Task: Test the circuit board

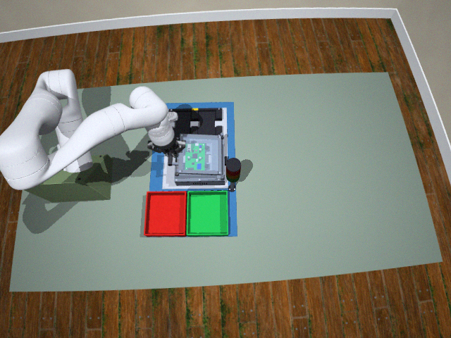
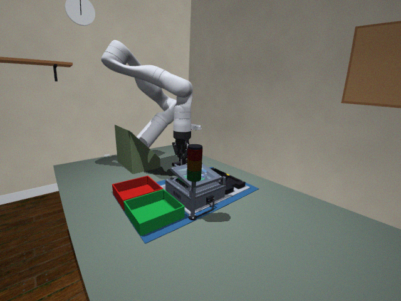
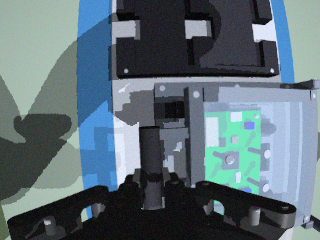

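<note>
The green circuit board (image 1: 194,155) lies flat in the grey tester (image 1: 198,160), seen through the clear lid (image 1: 201,153), which is down over it. My gripper (image 1: 170,154) is at the lid's left edge, shut on the lid's dark handle (image 3: 152,160). In the wrist view the board (image 3: 234,154) shows under the lid frame, to the right of my fingers. I cannot tell whether the hook holds the lid. The signal light (image 2: 194,162) stands at the tester's front right corner; none of its segments looks lit. The black tray (image 1: 198,122) behind the tester is empty.
The red bin (image 1: 165,213) and the green bin (image 1: 206,213) sit side by side in front of the tester on the blue mat, both empty. The arm's green wedge base (image 1: 69,185) stands to the left.
</note>
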Motion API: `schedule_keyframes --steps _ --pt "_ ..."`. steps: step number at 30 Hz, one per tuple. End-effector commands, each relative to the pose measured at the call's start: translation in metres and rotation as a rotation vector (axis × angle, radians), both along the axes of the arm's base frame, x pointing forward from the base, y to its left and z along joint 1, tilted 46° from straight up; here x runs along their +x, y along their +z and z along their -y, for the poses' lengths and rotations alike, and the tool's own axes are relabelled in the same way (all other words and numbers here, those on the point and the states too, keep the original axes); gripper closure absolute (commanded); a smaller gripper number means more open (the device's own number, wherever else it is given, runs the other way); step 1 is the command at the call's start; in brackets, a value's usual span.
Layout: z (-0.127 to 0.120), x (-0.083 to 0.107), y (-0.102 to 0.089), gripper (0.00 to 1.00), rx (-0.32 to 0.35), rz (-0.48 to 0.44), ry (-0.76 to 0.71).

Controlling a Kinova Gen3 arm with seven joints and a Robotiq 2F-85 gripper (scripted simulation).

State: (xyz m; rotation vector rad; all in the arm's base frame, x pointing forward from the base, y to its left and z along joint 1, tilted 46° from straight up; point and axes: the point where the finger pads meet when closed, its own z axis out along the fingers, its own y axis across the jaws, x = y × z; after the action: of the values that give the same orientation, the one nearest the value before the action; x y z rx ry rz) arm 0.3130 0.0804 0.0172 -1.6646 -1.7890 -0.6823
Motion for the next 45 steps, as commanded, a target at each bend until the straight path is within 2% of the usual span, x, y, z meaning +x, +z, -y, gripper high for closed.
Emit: schedule_keyframes --steps 1,14,45 --pt "-0.004 -0.002 -0.005 1.00 0.000 -0.005 0.007" --pt "-0.013 -0.003 -0.013 1.00 0.000 -0.005 0.007" --pt "-0.016 -0.004 -0.015 1.00 0.000 -0.005 0.007"
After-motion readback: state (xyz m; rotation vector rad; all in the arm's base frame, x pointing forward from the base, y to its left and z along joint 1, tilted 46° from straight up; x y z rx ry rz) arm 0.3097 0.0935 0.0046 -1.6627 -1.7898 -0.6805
